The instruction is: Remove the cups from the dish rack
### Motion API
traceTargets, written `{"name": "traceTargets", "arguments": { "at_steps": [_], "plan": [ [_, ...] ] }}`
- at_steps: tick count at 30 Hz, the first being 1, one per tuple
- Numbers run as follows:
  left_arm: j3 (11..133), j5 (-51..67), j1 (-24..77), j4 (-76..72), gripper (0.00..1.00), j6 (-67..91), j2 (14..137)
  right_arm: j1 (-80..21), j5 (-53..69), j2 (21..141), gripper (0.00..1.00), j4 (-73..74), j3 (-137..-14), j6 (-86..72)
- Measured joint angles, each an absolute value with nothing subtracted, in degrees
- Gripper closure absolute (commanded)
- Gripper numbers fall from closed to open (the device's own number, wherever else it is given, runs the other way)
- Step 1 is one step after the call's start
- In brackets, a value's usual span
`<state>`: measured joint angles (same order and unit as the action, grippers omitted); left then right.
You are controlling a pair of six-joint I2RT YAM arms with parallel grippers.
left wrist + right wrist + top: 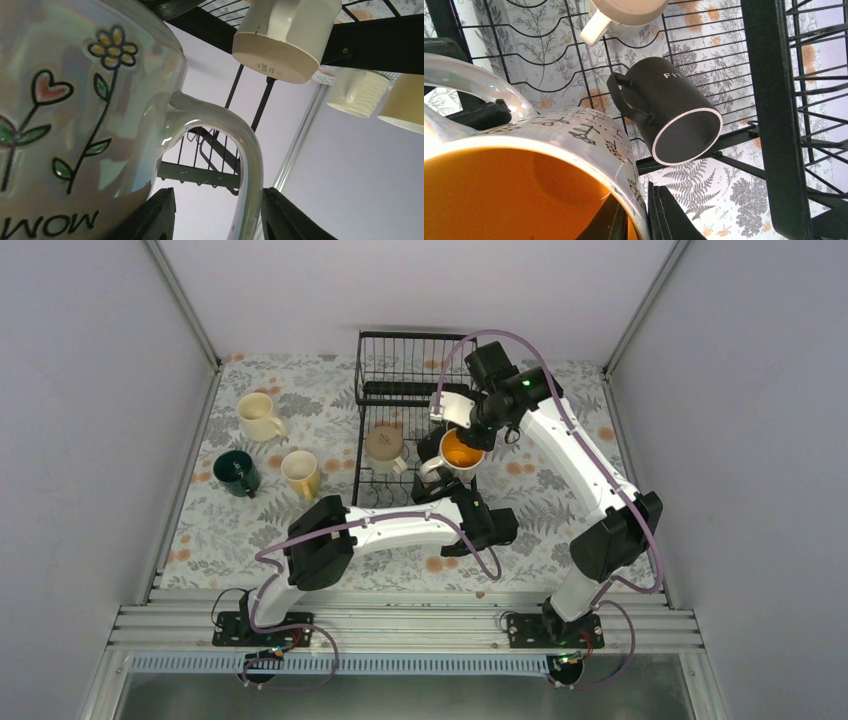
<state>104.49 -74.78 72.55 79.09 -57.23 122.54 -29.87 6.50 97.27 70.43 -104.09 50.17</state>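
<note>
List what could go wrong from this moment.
1. The right gripper pinches the flowered mug only at its rim; it may tilt or slip if the left gripper, open around the handle, closes off-centre.
2. The black mug lies on its side in the dish rack close by; a swing could knock it.

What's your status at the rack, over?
Right gripper shut on flower mug rim, over dish rack. Left gripper open, fingers flanking its handle. Black mug, tan mug in rack. Nothing seen blocking.
</note>
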Motion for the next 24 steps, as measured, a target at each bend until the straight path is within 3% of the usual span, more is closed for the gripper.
{"name": "traceTargets", "arguments": {
  "at_steps": [6, 9, 11, 12, 24],
  "plan": [
    [104.7, -74.9, 72.8, 79.5, 0.38, -56.6, 122.5, -29.9, 5.0, 97.3, 0.96, 69.9, -104.1, 49.5],
    [104.7, -74.5, 72.8, 79.8, 0.22, -56.6, 122.5, -29.9, 4.2, 97.3, 0.96, 69.6, -104.1, 49.4],
    [104.7, -74.0, 72.8, 80.2, 0.03, -56.2, 122.5, -29.8, 3.3, 97.3, 0.96, 69.1, -104.2, 49.3],
    [104.7, -73.8, 72.8, 80.5, 0.0, -56.3, 122.5, -29.8, 2.9, 97.3, 0.96, 68.8, -104.2, 49.2],
    [107.6, -71.7, 72.8, 82.6, 0.0, -57.4, 121.2, -29.8, 1.0, 97.5, 0.97, 66.6, -104.2, 47.4]
  ]
}}
